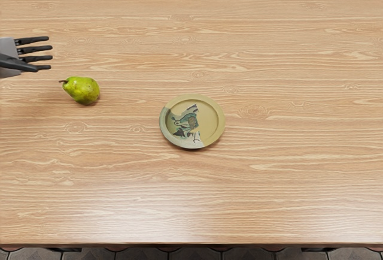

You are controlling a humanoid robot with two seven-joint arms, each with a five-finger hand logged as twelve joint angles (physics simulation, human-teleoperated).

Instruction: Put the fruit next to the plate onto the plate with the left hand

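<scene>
Far left of the plate (192, 121), the left hand (21, 55) showed at the edge of the wooden table (269, 200), its dark fingers (36, 49) straight, spread apart and gripping nothing. A green pear (81, 90) lay on the table between hand and plate, nearer the hand, not touching the plate's rim.

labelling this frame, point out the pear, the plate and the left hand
pear (82, 90): head view, middle of its green body
plate (213, 116): head view, bare olive part right of the pattern
left hand (21, 57): head view, middle, among the spread fingers
</scene>
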